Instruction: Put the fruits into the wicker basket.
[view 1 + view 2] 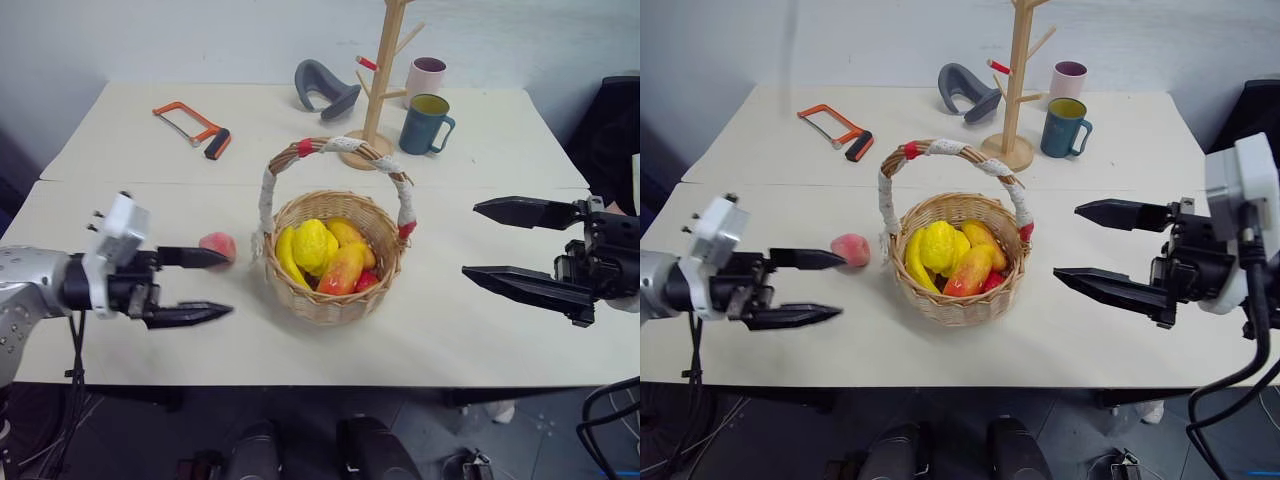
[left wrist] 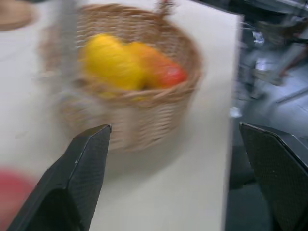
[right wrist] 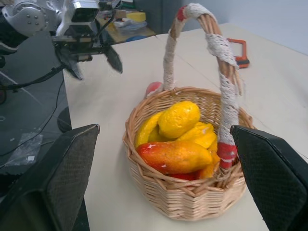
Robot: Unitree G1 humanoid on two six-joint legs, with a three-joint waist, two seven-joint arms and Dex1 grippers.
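Your lemon (image 1: pixel 310 243) already sits in the wicker basket (image 1: pixel 330 300); the peach (image 1: pixel 217 245) lies on the table (image 1: pixel 450 330) just left of it (still loose). Both the left end effector (image 1: pixel 205 285) and the right end effector (image 1: pixel 480 240) gape empty, flanking the basket.

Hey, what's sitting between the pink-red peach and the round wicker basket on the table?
Nothing: bare tabletop separates the pink-red peach from the round wicker basket, seen in both eye views.
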